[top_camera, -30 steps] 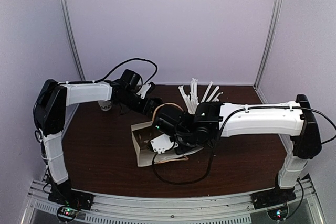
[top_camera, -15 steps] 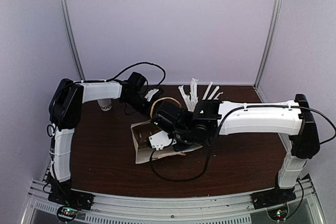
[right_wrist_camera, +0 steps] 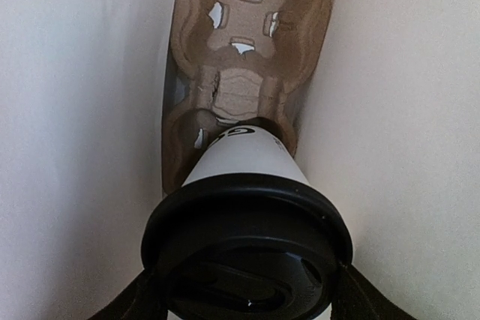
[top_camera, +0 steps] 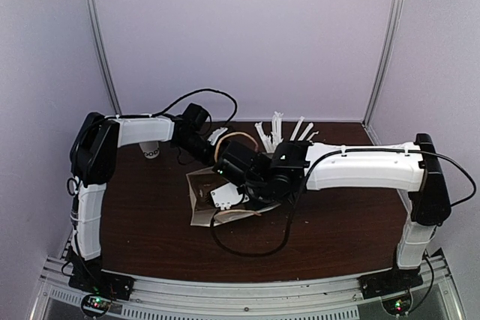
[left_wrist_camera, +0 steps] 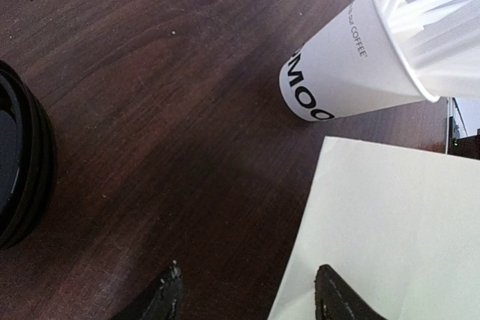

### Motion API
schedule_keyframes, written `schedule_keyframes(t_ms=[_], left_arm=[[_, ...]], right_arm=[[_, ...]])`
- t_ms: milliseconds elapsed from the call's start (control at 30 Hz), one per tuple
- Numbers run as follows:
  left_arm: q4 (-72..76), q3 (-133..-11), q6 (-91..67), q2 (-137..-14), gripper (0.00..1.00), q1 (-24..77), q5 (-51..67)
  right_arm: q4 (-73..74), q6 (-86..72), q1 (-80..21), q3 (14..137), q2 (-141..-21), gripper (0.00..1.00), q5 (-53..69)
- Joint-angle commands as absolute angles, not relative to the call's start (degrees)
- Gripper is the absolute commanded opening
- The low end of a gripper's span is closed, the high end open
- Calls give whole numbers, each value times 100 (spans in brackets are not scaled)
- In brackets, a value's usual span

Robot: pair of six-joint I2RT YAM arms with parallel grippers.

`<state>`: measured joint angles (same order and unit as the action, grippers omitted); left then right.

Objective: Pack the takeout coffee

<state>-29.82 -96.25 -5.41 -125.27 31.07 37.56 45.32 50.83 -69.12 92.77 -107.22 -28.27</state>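
Observation:
The takeout coffee (right_wrist_camera: 247,159), a white cup with a black dome lid (right_wrist_camera: 247,252), is clamped at lid level between my right gripper's (right_wrist_camera: 249,301) fingers. Its base rests in the near pocket of a brown cardboard cup carrier (right_wrist_camera: 251,50) inside the pale paper bag (right_wrist_camera: 75,110). In the top view the cup is hidden; the right gripper (top_camera: 225,185) reaches into the bag (top_camera: 201,211). My left gripper (left_wrist_camera: 251,297) hovers open over the table, the bag's edge (left_wrist_camera: 390,237) under its right finger. It sits at the bag's far rim (top_camera: 214,140).
A lidless white cup of long white straws (left_wrist_camera: 352,65) (top_camera: 277,134) stands just behind the bag. Black lids (left_wrist_camera: 19,162) are stacked at the left of the left wrist view. A stack of white cups (top_camera: 150,151) stands at the back left under the left arm.
The left arm has swung its elbow rightward and its gripper has moved toward the bag's rim, the jaws narrowing slightly. The right arm has shifted a little left with the cup in the bag.

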Motion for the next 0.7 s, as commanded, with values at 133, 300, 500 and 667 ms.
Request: schedule_keyframes(t_ms=[133, 300, 500, 667], left_arm=[[-2878, -9554, -475, -12638, 61, 3111, 3972], [-2879, -9569, -483, -12704, 60, 3111, 4032], [-3002, -9595, -500, -12688, 63, 3107, 3796], [-3102, -9597, -659, -12428, 72, 2980, 3211]], right_arm=[[4358, 5188, -6705, 9368, -10975, 64, -3030], [4242, 5253, -6600, 9365, -11102, 64, -2969], [4230, 5295, -6449, 9426, -11209, 65, -2745], [4500, 5216, -6341, 9675, -11320, 66, -2395]])
